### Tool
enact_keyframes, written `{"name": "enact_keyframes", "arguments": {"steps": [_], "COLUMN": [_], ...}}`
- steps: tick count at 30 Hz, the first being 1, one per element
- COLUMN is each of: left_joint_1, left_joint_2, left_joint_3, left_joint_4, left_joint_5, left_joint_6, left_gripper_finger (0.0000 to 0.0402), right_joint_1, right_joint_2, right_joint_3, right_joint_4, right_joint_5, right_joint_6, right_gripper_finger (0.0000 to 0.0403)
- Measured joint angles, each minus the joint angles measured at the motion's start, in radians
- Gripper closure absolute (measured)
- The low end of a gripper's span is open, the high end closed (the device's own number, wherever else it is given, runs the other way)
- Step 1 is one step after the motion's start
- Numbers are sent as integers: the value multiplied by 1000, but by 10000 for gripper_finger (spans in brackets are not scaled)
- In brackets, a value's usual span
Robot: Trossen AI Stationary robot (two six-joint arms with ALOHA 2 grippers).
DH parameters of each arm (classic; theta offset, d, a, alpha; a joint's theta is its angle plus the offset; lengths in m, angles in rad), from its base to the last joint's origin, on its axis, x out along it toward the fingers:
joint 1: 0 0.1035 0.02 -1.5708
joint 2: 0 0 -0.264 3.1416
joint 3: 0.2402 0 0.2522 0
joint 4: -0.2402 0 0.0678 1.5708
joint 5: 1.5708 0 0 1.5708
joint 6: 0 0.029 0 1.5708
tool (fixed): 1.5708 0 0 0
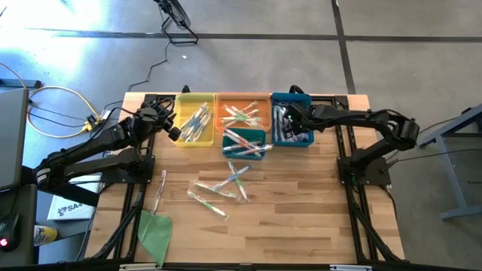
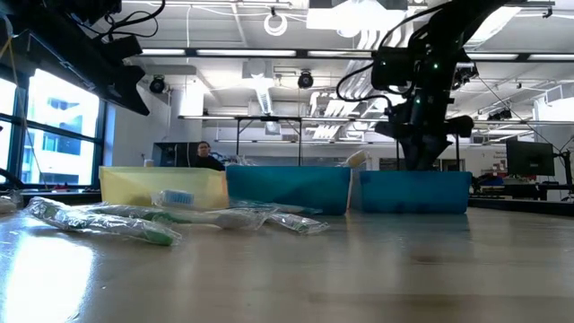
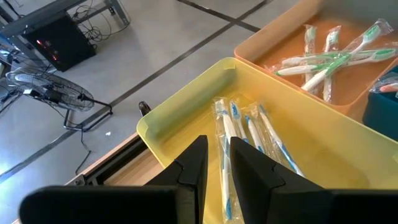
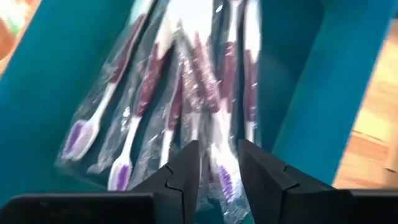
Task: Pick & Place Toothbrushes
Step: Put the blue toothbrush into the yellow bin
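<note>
Purple-handled wrapped toothbrushes (image 4: 186, 93) lie in the blue bin (image 1: 292, 120). My right gripper (image 4: 219, 168) hangs open just over them, reaching down into the bin (image 2: 413, 190); one brush's head shows in the gap between its fingers. Blue-and-white toothbrushes (image 3: 249, 134) lie in the yellow bin (image 1: 194, 119). My left gripper (image 3: 217, 165) hovers above that bin's left side (image 1: 175, 129), its fingers a narrow gap apart with nothing between them. Green-handled toothbrushes (image 3: 329, 59) fill the orange bin (image 1: 242, 113). Several loose wrapped toothbrushes (image 1: 224, 187) lie flat on the table's middle.
A small teal bin (image 1: 245, 143) holding pink-accented brushes stands in front of the orange one. A single wrapped brush (image 1: 160, 188) lies at the left, and a flat green sheet (image 1: 154, 229) near the front left corner. Bare wood shows at the front right (image 1: 301, 226).
</note>
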State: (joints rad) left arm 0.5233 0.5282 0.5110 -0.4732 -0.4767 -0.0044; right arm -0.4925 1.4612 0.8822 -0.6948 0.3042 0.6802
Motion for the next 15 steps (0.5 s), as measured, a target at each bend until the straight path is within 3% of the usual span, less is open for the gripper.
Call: {"name": "enact_keyframes", "arguments": {"steps": [8, 15], "left_joint_1": [0, 0], "left_joint_2": [0, 0], "left_joint_3": [0, 0], "left_joint_4": [1, 2], "left_joint_5": [45, 78], "left_joint_6": [-1, -2], "left_gripper_finger": [337, 337], "right_joint_1": [82, 172], "right_joint_2": [-11, -80], "right_joint_3": [0, 0], "right_joint_4": [68, 162], "right_joint_5": [-15, 42], "right_joint_6": [-4, -30], "right_gripper_finger": [332, 373]}}
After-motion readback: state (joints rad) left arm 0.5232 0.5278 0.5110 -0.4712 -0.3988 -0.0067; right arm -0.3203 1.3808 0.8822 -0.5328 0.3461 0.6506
